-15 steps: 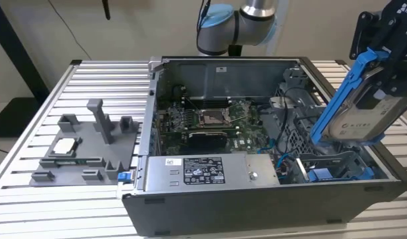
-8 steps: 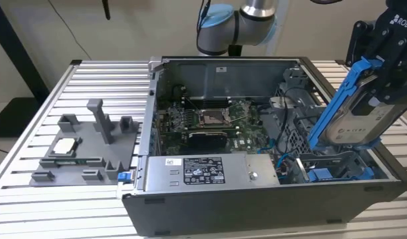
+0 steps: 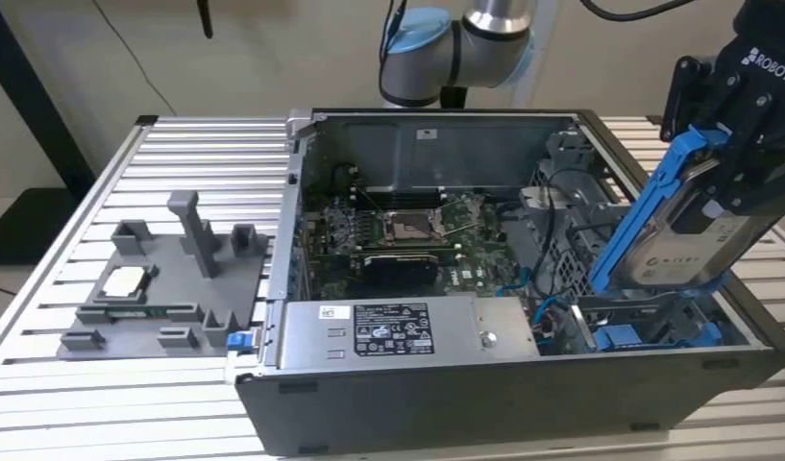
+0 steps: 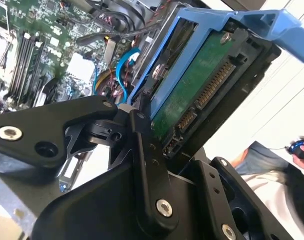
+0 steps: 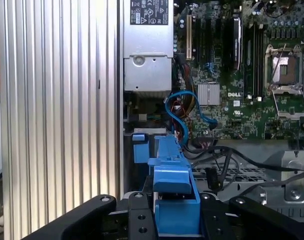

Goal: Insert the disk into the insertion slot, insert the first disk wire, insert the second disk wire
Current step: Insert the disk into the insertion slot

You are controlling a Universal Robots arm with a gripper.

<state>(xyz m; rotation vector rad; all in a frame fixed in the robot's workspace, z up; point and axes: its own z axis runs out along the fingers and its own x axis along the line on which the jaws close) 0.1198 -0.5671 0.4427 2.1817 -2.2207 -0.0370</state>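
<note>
I have gripper [image 3: 732, 182] clamped on disk [image 3: 684, 235], tilted, lower end just above insertion slot [image 3: 642, 322]. My judgement: square blue carrier with bay walls, keep clear of blue cables [image 5: 184, 107], go slow.

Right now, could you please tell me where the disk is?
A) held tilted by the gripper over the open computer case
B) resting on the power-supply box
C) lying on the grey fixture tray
A: the gripper is shut on the blue-framed disk, which hangs tilted above the computer case.
</note>
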